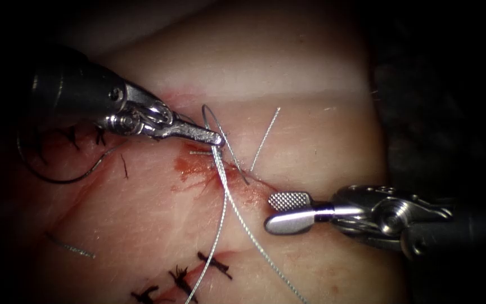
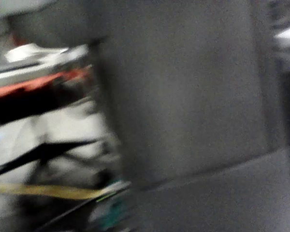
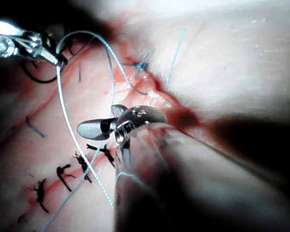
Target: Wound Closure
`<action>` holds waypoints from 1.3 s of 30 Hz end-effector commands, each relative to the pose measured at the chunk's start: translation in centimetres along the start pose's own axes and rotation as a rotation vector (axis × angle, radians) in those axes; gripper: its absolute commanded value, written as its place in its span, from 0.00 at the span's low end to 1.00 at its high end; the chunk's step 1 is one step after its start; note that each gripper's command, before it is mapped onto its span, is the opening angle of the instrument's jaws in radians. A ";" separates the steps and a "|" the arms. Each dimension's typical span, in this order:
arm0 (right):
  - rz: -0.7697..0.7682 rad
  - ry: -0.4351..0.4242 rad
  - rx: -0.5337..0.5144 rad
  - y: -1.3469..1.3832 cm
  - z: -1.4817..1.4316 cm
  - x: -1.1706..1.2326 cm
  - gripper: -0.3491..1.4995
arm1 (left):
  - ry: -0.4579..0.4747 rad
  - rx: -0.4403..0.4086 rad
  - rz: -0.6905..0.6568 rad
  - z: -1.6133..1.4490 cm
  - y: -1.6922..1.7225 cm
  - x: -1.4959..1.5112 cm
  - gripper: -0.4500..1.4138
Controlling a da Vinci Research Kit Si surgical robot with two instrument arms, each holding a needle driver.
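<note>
A: Left tool (image 1: 216, 137), what's it got?

B: Jaws pressed together on the thread (image 1: 227, 194), right at the tip, above the upper end of the cut (image 1: 220, 169). A small loop of thread arcs up just past the jaws. From the grip, strands run down across the tissue (image 1: 310, 141) toward the bottom edge of the endoscope view.

A: Right tool (image 1: 289, 211)?

B: Jaws spread apart, holding nothing. Sits on the right side of the cut, just beside the lower end of the red patch, close to the thread but not touching it as far as I can tell. Right wrist view shows the same: right tool (image 3: 102, 123) gaping, thread (image 3: 67, 125) running past it.

A: Needle?

B: There's a thin dark curve (image 1: 66, 171) lying on the tissue left of the cut, below the left tool's shaft. Could be the needle, can't say for sure. Neither tool holds it.

A: Tissue otherwise?

B: Red fluid (image 1: 195, 169) smeared around the cut under the left tool's tip. One short pale strand (image 1: 265, 138) sticks up and to the right from the cut. Dark finished stitches (image 1: 181, 278) w/ cut ends in a row lower down. Loose bit of thread (image 1: 71, 247) lies well to the left.

A: Left wrist view?

B: Too blurred to make out.
</note>
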State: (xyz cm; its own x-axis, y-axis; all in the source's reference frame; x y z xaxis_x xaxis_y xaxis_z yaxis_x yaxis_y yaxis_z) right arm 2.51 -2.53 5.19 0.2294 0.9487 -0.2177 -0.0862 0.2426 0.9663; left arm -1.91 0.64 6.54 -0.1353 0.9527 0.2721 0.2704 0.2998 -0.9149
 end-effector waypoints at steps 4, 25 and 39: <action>-0.009 -0.016 0.016 -0.03 0.19 -0.01 0.48 | 0.001 0.013 0.013 0.05 -0.08 0.02 0.00; 0.090 -0.013 0.011 -0.05 0.27 -0.01 0.00 | -0.033 0.074 0.074 0.13 -0.09 0.03 0.24; 0.184 0.180 -0.109 0.11 0.02 0.53 0.00 | 0.026 0.155 0.193 0.15 -0.08 -0.02 0.91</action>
State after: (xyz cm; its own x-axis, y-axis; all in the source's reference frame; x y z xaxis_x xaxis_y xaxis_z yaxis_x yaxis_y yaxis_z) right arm 2.56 -1.99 5.14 0.0252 0.9973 -0.0691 -0.2180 0.0730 0.9732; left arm -2.02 0.60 6.50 -0.0692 0.9933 0.0929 0.1397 0.1018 -0.9849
